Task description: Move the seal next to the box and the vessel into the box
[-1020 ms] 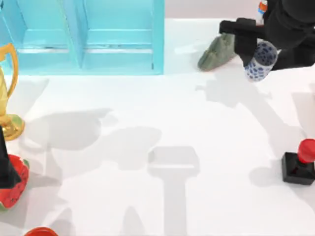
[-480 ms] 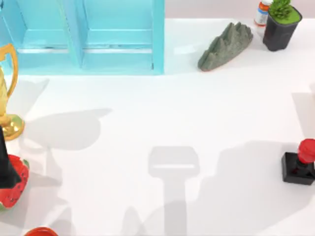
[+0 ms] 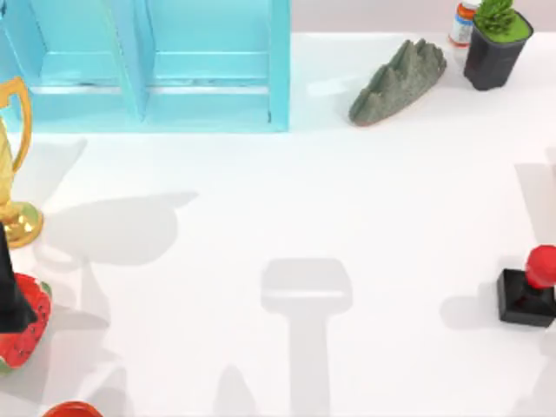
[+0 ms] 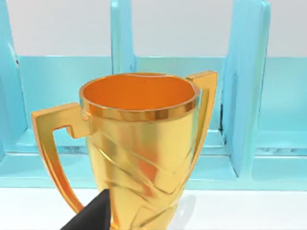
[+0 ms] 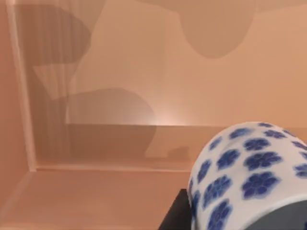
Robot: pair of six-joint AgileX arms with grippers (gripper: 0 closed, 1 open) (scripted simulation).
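Observation:
The seal [image 3: 527, 288], a black square block with a red knob, stands upright near the table's right edge in the top view. The vessel [image 5: 249, 177], white with blue flowers, is close up in the right wrist view, held by my right gripper [image 5: 240, 218], one black finger [image 5: 173, 214] showing beside it. Behind it are the tan inner walls and floor of the box [image 5: 96, 143]. My left arm [image 3: 12, 291] is parked at the table's left edge, facing a golden trophy [image 4: 141, 143].
A turquoise shelf [image 3: 148, 65] fills the back left. A grey rock [image 3: 395, 82], a black plant pot [image 3: 495, 43] and a small bottle [image 3: 462, 22] stand at the back right. The trophy [image 3: 13, 165], a watermelon-like piece [image 3: 30, 334] and a red object [image 3: 71, 409] sit at the left.
My right arm, holding the vessel, has left the top view from the back right. Its shadow has since cleared the table. The seal has not moved.

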